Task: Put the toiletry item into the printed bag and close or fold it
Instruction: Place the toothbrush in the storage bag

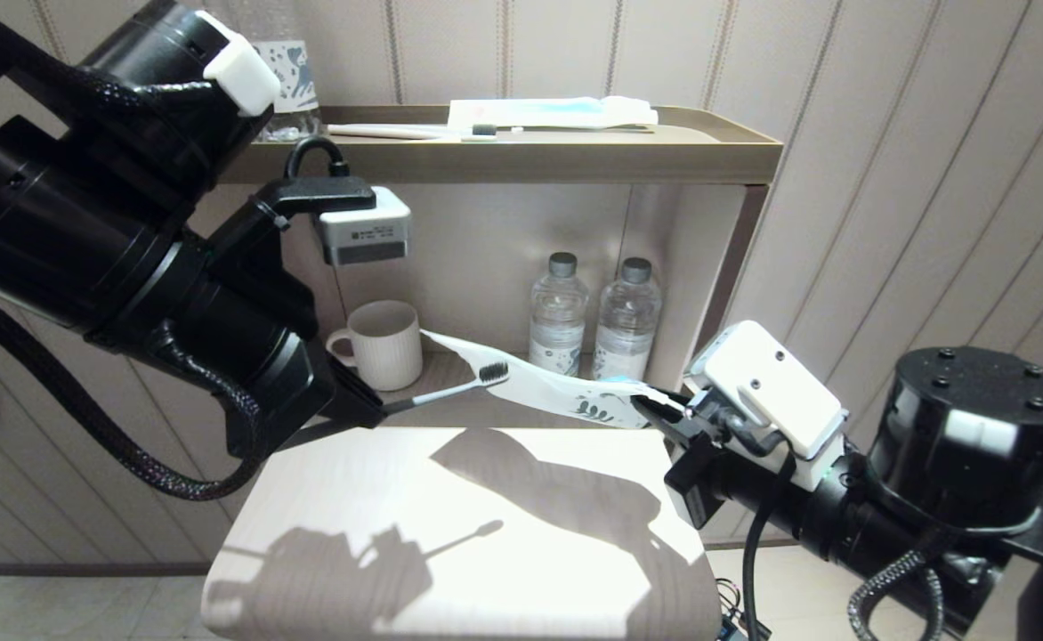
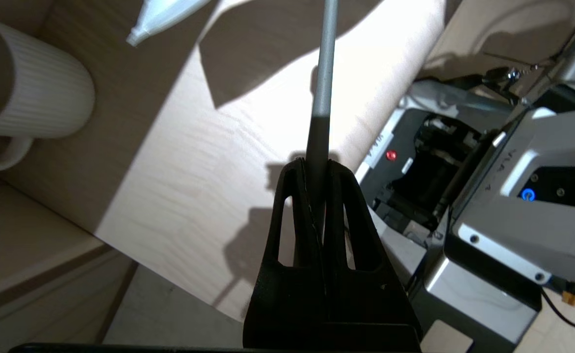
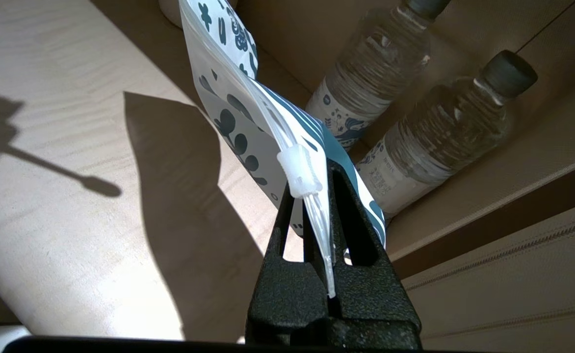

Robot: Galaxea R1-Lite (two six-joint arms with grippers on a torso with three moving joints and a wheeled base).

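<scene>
Our left gripper is clamped on the toothbrush handle, bristles pointing away toward the bag. Our right gripper pinches the bag's seal edge, holding it above the table.

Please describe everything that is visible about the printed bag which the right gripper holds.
The printed bag is a soft, flat white pouch with dark teal leaf prints and a clear strip seal carrying a small white slider. The right gripper pinches its seal edge between shut fingers and holds it in the air above the pale table, reaching toward the cup. The toothbrush, held by the left gripper, has its head at the bag's side.
</scene>
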